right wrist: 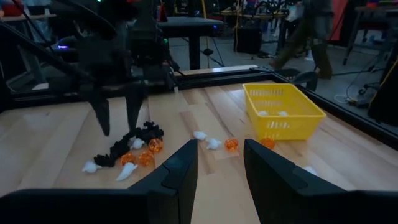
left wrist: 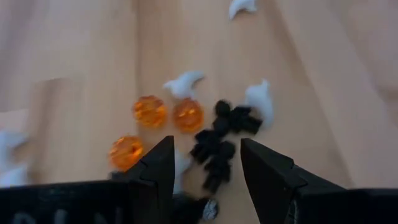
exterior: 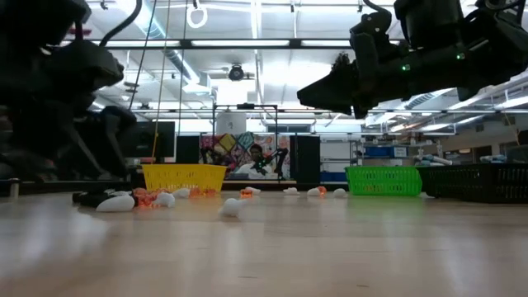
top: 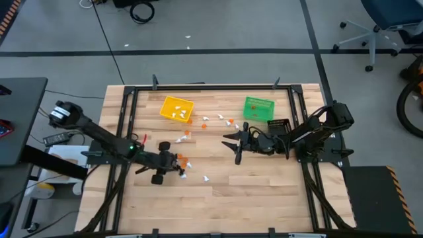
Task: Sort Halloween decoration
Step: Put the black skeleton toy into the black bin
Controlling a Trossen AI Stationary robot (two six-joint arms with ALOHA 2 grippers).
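Here the left pincer [left wrist: 205,163] hovers low over the wooden tabletop [top: 264,192], its two dark fingers spread apart and holding nothing. Straight ahead of it, at twelve o'clock and just beyond the fingertips, lies a string of small black plastic trinkets [left wrist: 221,140]. The string's long axis runs roughly from six towards one o'clock in the left wrist view, so it falls nearly in line with the gap between the fingers. Translucent orange faceted beads [left wrist: 168,115] sit at about ten o'clock from the black string, and small white ghost-shaped pieces [left wrist: 258,99] lie at one o'clock. The left arm is clearly the nearer one to this cluster. Farther off, the right pincer [top: 236,147] hangs above mid-table, partly open and empty. Beyond it stand the yellow plastic basket [top: 176,108] and the green plastic basket [top: 258,108], with loose trinkets between them.
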